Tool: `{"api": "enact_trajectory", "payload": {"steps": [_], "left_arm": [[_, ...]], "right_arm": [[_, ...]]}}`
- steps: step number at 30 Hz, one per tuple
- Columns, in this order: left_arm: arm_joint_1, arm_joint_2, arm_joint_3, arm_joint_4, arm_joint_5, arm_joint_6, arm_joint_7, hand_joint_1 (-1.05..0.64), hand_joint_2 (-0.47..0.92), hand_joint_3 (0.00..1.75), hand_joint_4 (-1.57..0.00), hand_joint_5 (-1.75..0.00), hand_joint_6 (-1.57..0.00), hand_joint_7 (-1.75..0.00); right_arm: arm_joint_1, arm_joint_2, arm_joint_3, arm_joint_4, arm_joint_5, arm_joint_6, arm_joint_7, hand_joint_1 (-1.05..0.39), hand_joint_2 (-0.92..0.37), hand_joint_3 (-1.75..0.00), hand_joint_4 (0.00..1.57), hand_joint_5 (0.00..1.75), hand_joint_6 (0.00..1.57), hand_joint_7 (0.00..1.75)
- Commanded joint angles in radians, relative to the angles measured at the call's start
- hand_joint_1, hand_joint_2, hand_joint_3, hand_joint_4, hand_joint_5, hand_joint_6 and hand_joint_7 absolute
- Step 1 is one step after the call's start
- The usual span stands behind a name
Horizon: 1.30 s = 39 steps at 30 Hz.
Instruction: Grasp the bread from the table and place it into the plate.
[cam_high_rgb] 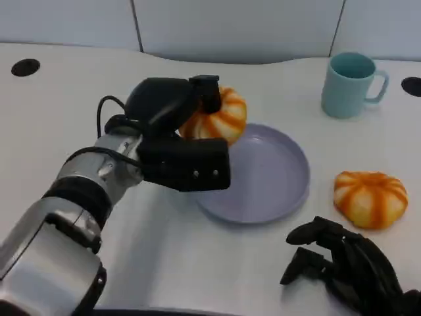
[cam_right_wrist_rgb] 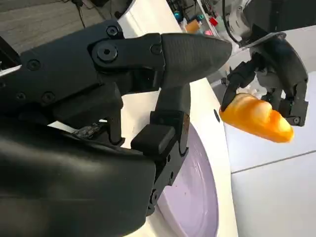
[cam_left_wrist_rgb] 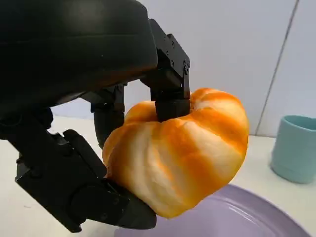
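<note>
over the plate's rim, a bread is being held aloft

above the 10 o'clock edge of the lilac plate point(cam_high_rgb: 276, 191), an orange-and-cream striped bread point(cam_high_rgb: 220, 118) is being gripped by the left hand point(cam_high_rgb: 181, 131), with fingers point(cam_left_wrist_rgb: 170, 98) pressed onto its top and another part of the hand cupped beneath it. from the left wrist view, the bread point(cam_left_wrist_rgb: 182, 153) is being seen clear of the plate point(cam_left_wrist_rgb: 256, 217), lifted above it. from the right wrist view, the same bread point(cam_right_wrist_rgb: 256, 118) is being seen hanging in the left hand point(cam_right_wrist_rgb: 276, 69) above the table's far side.

at 3 o'clock of the plate, a second striped bread point(cam_high_rgb: 370, 197) is being left on the white table point(cam_high_rgb: 197, 263), just beside the rim. at 1 o'clock of the plate, a pale teal mug point(cam_high_rgb: 350, 84) is being kept upright, handle turned to 3 o'clock.

at 5 o'clock of the plate, the right hand point(cam_high_rgb: 345, 266) is being rested low near the table edge, nothing grasped, its fingers loosely bent and apart.
</note>
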Motion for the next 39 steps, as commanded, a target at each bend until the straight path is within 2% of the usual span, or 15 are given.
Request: {"api": "enact_trajectory", "payload": {"steps": [1,3,8,12,19,21,23,24,27,31,32,33,34,36,39], "left_arm": [[-0.028,-0.016,-0.019,0.009,0.015,-0.003,-0.006,-0.23,0.54,0.77,-0.97,-1.75,-0.76,-1.75],[-0.028,-0.032,-0.024,0.012,0.012,0.000,-0.021,-0.21,0.51,0.93,-0.99,-1.75,-0.78,-1.75],[-0.028,-0.059,-0.042,0.016,0.023,0.002,-0.028,-0.21,0.46,1.02,-1.02,-1.75,-0.80,-1.75],[-0.027,-0.081,-0.065,0.024,0.040,0.018,-0.037,-0.21,0.37,1.17,-1.02,-1.75,-0.80,-1.75],[-0.024,-0.093,-0.097,0.033,0.067,0.046,-0.039,-0.25,0.35,1.15,-1.01,-1.75,-0.75,-1.75],[-0.023,-0.092,-0.102,0.035,0.069,0.046,-0.041,-0.30,0.43,1.03,-0.98,-1.75,-0.70,-1.75],[-0.026,-0.090,-0.110,0.036,0.075,0.056,-0.056,-0.31,0.45,0.99,-0.97,-1.75,-0.69,-1.75],[-0.028,-0.089,-0.115,0.036,0.079,0.063,-0.066,-0.40,0.55,0.78,-0.78,-1.75,-0.53,-1.75],[-0.031,-0.088,-0.118,0.034,0.080,0.073,-0.087,-0.46,0.66,0.56,-0.64,-1.75,-0.41,-1.73],[-0.030,-0.087,-0.118,0.032,0.079,0.075,-0.094,-0.47,0.70,0.49,-0.60,-1.75,-0.39,-1.72],[-0.039,-0.088,-0.123,0.034,0.080,0.076,-0.138,-0.47,0.70,0.49,-0.60,-1.75,-0.39,-1.72],[-0.045,-0.089,-0.126,0.036,0.080,0.076,-0.177,-0.61,0.75,0.34,-0.31,-1.51,-0.22,-1.40],[-0.051,-0.089,-0.129,0.037,0.080,0.076,-0.208,-0.70,0.83,0.18,-0.13,-1.31,-0.12,-1.15],[-0.055,-0.088,-0.133,0.036,0.078,0.078,-0.246,-0.77,0.89,0.08,-0.03,-1.16,-0.06,-1.00],[-0.058,-0.089,-0.135,0.035,0.076,0.087,-0.283,-0.84,0.92,0.06,0.00,-1.01,0.00,-0.93]], "right_arm": [[0.008,-0.010,-0.001,0.011,-0.002,0.000,0.007,-0.48,-0.92,-0.41,0.76,1.28,0.76,0.89],[0.001,-0.008,-0.006,0.024,0.008,0.009,0.013,-0.50,-0.92,-0.38,0.79,1.24,0.79,0.87],[-0.010,-0.005,-0.012,0.051,0.009,-0.004,0.028,-0.50,-0.92,-0.37,0.80,1.23,0.81,0.85],[-0.006,-0.003,-0.010,0.043,0.002,0.002,0.019,-0.51,-0.92,-0.36,0.80,1.22,0.81,0.84],[-0.007,0.001,-0.013,0.061,0.009,-0.026,0.044,-0.49,-0.92,-0.37,0.79,1.22,0.79,0.84],[-0.008,0.002,-0.016,0.068,0.011,-0.026,0.048,-0.50,-0.92,-0.36,0.80,1.21,0.80,0.84],[-0.003,0.003,-0.016,0.057,0.014,-0.015,0.047,-0.50,-0.92,-0.35,0.80,1.21,0.80,0.84],[0.001,0.003,-0.016,0.048,0.016,-0.006,0.046,-0.49,-0.92,-0.35,0.80,1.21,0.80,0.84],[0.006,0.005,-0.017,0.033,0.024,0.018,0.045,-0.49,-0.92,-0.35,0.80,1.20,0.81,0.83],[0.008,0.004,-0.016,0.026,0.029,0.030,0.044,-0.49,-0.92,-0.34,0.81,1.20,0.82,0.83],[0.013,0.004,-0.011,0.014,0.020,0.027,0.032,-0.49,-0.92,-0.34,0.81,1.20,0.82,0.83],[0.016,0.004,-0.007,0.008,0.013,0.023,0.026,-0.50,-0.92,-0.34,0.81,1.20,0.82,0.83],[0.017,0.004,-0.005,0.006,0.008,0.020,0.021,-0.50,-0.92,-0.34,0.80,1.20,0.82,0.83],[0.017,0.005,-0.005,0.009,0.011,0.016,0.024,-0.50,-0.92,-0.33,0.79,1.21,0.80,0.83],[0.012,0.006,-0.006,0.020,0.018,0.008,0.035,-0.49,-0.92,-0.34,0.78,1.22,0.79,0.84]]}}
